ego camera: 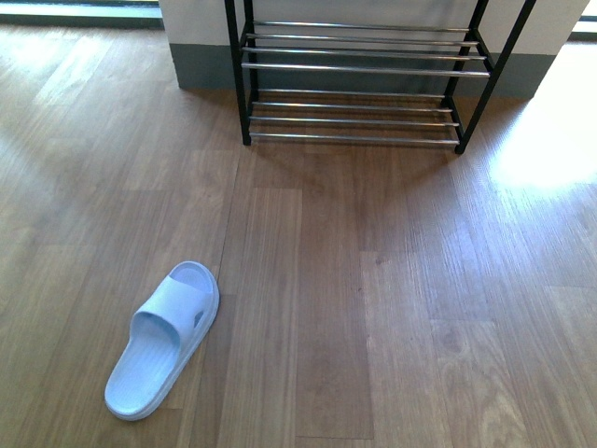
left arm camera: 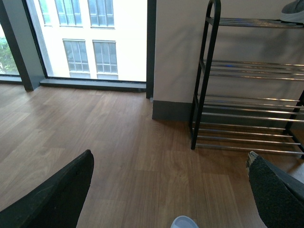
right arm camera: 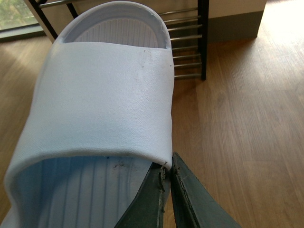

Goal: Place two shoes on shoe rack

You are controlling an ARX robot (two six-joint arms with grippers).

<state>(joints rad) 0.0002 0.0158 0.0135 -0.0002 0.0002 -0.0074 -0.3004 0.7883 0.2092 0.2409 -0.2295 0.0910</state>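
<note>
In the right wrist view a pale blue slide (right arm camera: 104, 95) fills most of the picture. My right gripper (right arm camera: 167, 167) is shut on the side edge of its strap, and the shoe rack (right arm camera: 190, 42) shows just beyond its toe. A second pale blue slide (ego camera: 163, 341) lies on the floor at the front left, its toe (left arm camera: 184, 222) showing between the wide-open fingers of my left gripper (left arm camera: 168, 190). The shoe rack (ego camera: 359, 75) stands against the far wall. A grey sneaker (left arm camera: 293, 12) rests on an upper tier. Neither arm shows in the front view.
The wooden plank floor (ego camera: 392, 280) stretches between the slide and the rack. A pale wall with a dark grey skirting (ego camera: 201, 65) stands behind the rack. A tall window (left arm camera: 90, 38) is to the left of it.
</note>
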